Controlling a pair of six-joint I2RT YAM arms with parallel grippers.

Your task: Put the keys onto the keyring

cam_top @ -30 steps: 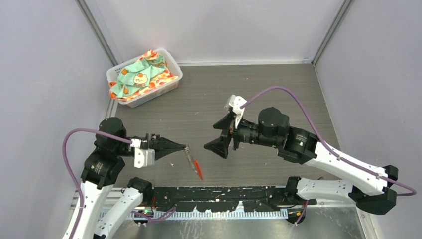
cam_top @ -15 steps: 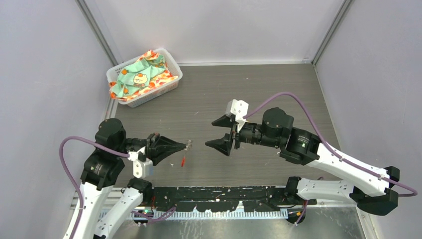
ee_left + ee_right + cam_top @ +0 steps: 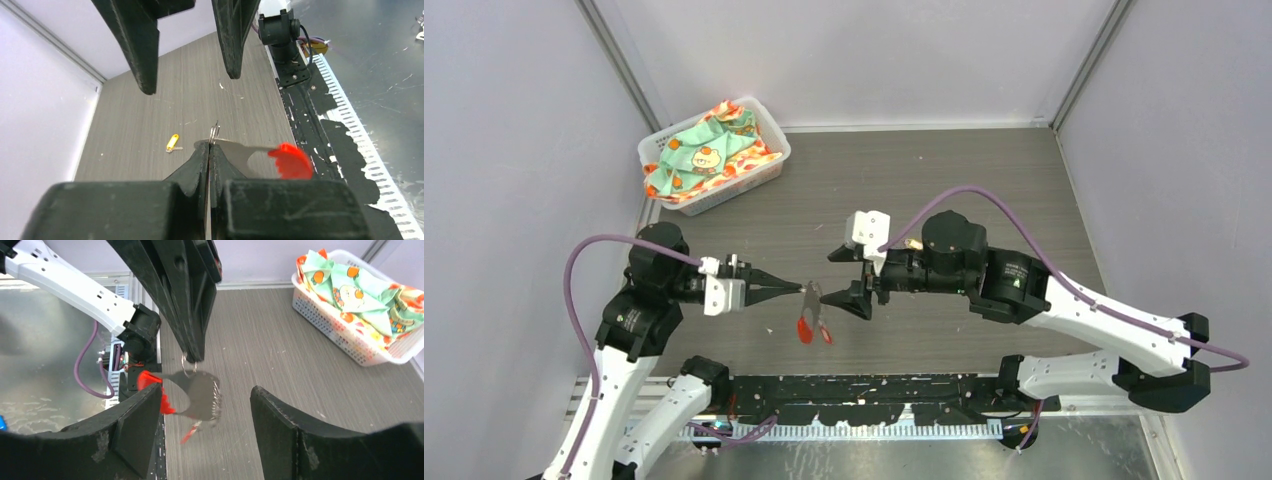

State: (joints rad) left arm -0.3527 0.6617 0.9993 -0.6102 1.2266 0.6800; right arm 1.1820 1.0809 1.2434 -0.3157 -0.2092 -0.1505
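Just below the middle of the overhead view, the left gripper is clenched on the keyring. It pinches the thin wire at the top between its tips, so the loop hangs in the air above the table. The right gripper reaches in from the right of the frame with its jaws spread apart, gripping nothing. In its own wrist view we see the keyring hanging between the two fingers. The red crescent overlaps the finger at the lower left, and we cannot tell whether they touch. A small red piece dangles under the loop; we cannot tell whether it is the red key. The yellow key lies flat on the table, left of centre in the left wrist view and well apart from the ring. A basket holding patterned cloth sits in the upper left of the overhead view.
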